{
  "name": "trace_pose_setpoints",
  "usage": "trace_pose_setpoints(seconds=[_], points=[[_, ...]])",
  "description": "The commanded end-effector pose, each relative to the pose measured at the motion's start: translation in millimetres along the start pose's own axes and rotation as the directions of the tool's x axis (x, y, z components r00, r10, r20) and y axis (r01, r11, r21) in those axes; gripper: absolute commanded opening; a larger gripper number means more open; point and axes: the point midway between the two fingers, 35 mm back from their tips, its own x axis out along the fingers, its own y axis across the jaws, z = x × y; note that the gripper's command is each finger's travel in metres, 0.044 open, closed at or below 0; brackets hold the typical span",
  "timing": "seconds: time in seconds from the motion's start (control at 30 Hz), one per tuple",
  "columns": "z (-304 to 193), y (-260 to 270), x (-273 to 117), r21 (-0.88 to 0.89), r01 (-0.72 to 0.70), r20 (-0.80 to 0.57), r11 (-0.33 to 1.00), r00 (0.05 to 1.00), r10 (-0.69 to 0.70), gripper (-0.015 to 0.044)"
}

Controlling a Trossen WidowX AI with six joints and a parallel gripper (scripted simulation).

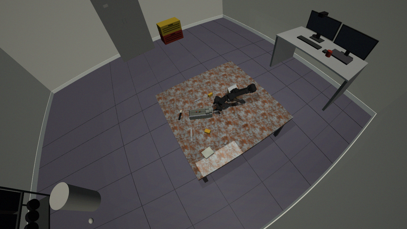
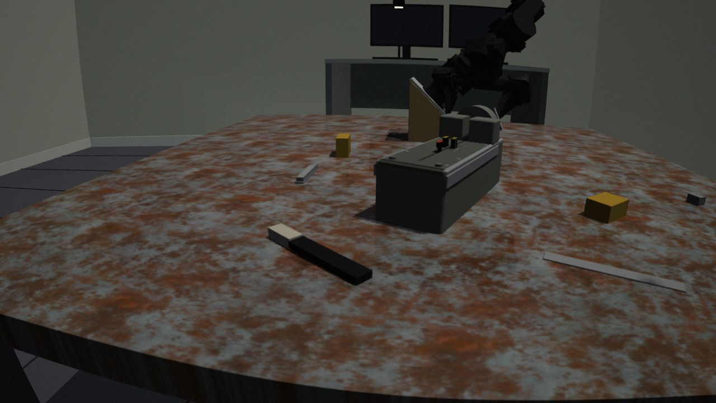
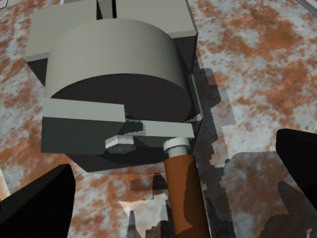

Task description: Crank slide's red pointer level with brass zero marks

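Observation:
The grey machine stands mid-table, its drum end towards my arm. On its top, the slide's red pointer sits slightly off the two brass marks, on the side away from the crank. The brown crank handle sticks out from the drum end, low on its right side. My gripper is open and empty. Its fingers stand wide to either side of the handle without touching it. In the exterior view the gripper shows above and behind the machine.
On the rusty table lie a black-and-white bar, two yellow blocks, two grey strips and a small grey block. A tilted board stands behind the machine.

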Motion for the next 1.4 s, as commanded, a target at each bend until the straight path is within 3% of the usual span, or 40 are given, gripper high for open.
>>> trace_pose_setpoints(seconds=[0.0, 0.93, 1.37], points=[[-4.2, -2.4, 4.7, 0.007, 0.008, -0.001, 1.0, 1.0, -0.008, 0.044], [-35.4, -2.7, 32.2, 0.009, 0.004, -0.001, 1.0, 1.0, -0.004, 0.044], [-35.4, -2.7, 32.2, 0.009, 0.004, -0.001, 1.0, 1.0, -0.004, 0.0099]])
